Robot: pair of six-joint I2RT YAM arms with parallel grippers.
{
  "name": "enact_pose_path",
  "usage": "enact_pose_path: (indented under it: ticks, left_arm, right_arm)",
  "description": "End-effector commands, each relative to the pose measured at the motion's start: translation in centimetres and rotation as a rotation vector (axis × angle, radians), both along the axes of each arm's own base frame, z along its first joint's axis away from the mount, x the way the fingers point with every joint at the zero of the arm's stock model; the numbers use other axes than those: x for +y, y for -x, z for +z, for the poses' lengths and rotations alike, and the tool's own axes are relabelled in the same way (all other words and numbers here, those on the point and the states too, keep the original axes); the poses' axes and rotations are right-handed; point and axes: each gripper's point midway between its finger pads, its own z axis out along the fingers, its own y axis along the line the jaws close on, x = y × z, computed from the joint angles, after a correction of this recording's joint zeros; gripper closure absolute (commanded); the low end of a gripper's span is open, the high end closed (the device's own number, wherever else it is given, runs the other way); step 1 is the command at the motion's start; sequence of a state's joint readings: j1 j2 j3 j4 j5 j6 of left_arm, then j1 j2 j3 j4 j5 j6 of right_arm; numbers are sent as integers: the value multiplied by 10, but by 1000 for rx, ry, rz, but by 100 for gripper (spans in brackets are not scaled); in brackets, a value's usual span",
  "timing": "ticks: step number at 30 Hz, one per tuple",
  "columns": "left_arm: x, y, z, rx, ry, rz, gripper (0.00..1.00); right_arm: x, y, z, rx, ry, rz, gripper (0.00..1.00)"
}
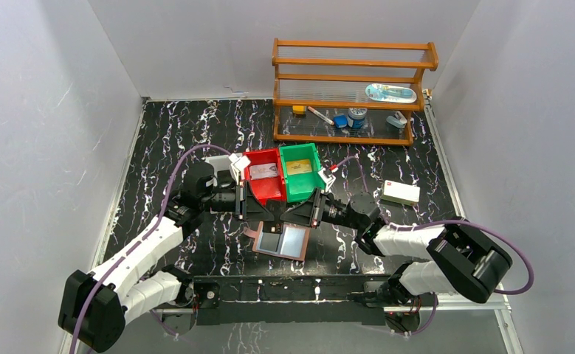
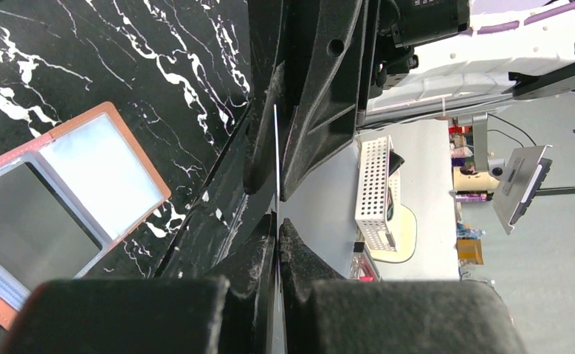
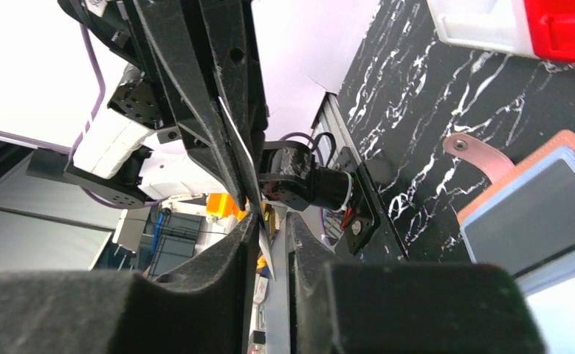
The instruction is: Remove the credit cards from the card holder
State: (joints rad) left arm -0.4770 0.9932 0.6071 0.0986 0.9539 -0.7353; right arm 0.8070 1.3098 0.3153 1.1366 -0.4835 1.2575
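The reddish-brown card holder point(image 1: 280, 240) lies open and flat on the black marble table, its pale pockets facing up. It also shows in the left wrist view point(image 2: 63, 192) and in the right wrist view point(image 3: 535, 214), with its strap tab point(image 3: 483, 158). Both grippers meet tip to tip just above and behind it. My left gripper point(image 1: 273, 212) point(image 2: 277, 221) is shut on a thin card point(image 2: 276, 147) seen edge-on. The card's other end sits between the fingers of my right gripper point(image 1: 291, 212) point(image 3: 271, 221), which stand slightly apart around the card point(image 3: 264, 247).
A red bin point(image 1: 263, 177) and a green bin point(image 1: 301, 173), each with a card inside, stand just behind the grippers. A white box with a red mark point(image 1: 401, 193) lies at the right. A wooden rack point(image 1: 350, 88) with small items stands at the back.
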Motion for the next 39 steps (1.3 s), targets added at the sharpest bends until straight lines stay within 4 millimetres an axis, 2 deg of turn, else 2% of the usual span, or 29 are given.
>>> enact_pose_path:
  ticks: [1,7,11,19,27,34,39]
  left_arm:
    - [-1,-4,23,-73,23,-10,100]
    - [5,-12,14,-103,-39,52,100]
    - [10,-18,10,-135,-83,96,100]
    - [33,-30,-12,-198,-274,187,100]
    - [73,-52,-33,-313,-511,347,100]
    - [107,-81,-28,-531,-711,403,100]
    - [129,-99,-28,-706,-885,345,100]
  right_arm:
    - [-5,1,-14,12,53,-22,71]
    - [-10,-3,-14,0,89,-62,59]
    - [-15,-8,-16,-11,135,-105,46]
    - [-26,-16,-26,11,186,-187,20]
    - [-33,-21,-40,56,239,-243,10]
    - [-41,-23,-45,66,262,-287,9]
    - [-45,-22,-48,70,277,-298,9]
